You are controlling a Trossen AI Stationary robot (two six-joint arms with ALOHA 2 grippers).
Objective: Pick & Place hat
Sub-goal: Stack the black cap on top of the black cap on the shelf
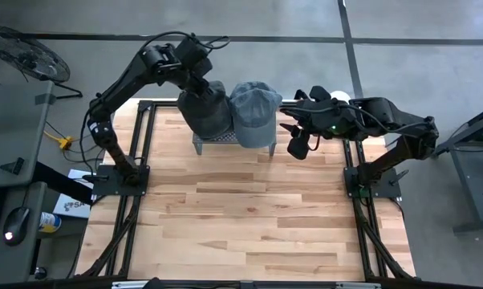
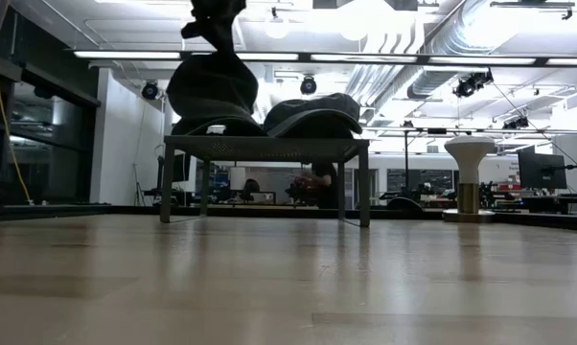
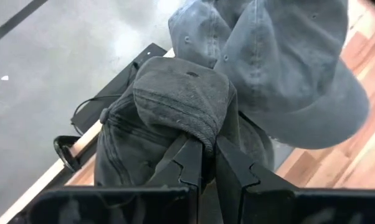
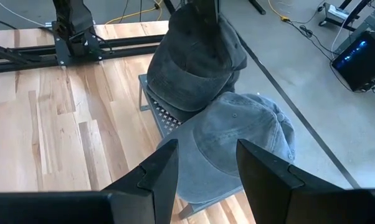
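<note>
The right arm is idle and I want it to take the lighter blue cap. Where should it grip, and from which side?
Probably the brim of the lighter blue cap, approached from the right side where the right gripper waits open: the brim overhangs the rack edge, thin enough to pinch.

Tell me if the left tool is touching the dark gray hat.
Touching. The left wrist view shows the left tool shut, pinching a fold of the dark gray hat between its fingers.

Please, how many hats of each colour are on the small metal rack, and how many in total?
Dark grey hat: 1, pinched by the left claw.
Light blue-grey hat: 1, lying on the rack, with the open right claw above it.
Total: 2 hats.
</note>
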